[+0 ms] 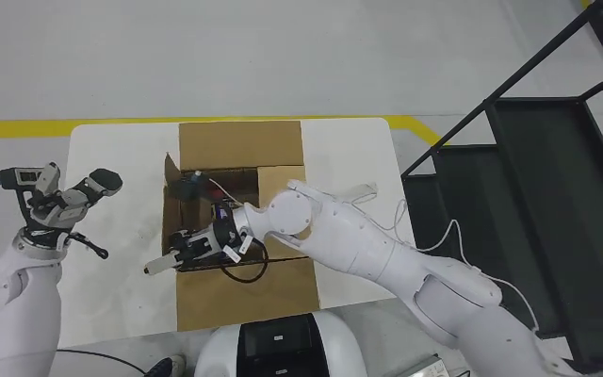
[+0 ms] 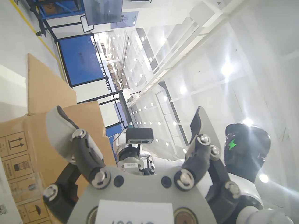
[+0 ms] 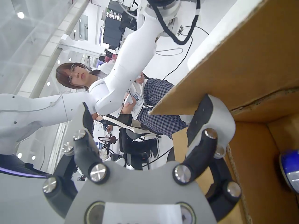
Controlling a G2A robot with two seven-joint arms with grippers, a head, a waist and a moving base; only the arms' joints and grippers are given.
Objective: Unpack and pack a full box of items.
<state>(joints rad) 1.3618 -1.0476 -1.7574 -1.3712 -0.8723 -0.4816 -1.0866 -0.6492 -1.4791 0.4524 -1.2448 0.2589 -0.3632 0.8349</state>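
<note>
An open cardboard box (image 1: 240, 146) stands in the middle of the white table (image 1: 349, 160), its left flap standing up, the others folded out. Inside lie a dark item with a blue top (image 1: 194, 186) and something small and red (image 1: 220, 194). My right gripper (image 1: 170, 254) is at the box's left wall, open, its jaws either side of that wall's edge. In the right wrist view the gripper (image 3: 147, 115) has one finger (image 3: 210, 115) inside the box (image 3: 252, 75), and a blue item (image 3: 289, 169) lies deeper in. My left gripper (image 1: 89, 193) is held up off the table's left edge, open (image 2: 130, 127) and empty, the box (image 2: 46, 122) beside it.
A black cable (image 1: 247, 273) loops over the box's near wall under the right arm. Bare table lies left of the box (image 1: 113, 273) and right of it. Black metal stairs (image 1: 528, 188) stand beyond the table's right side. A yellow line (image 1: 94, 125) marks the floor behind.
</note>
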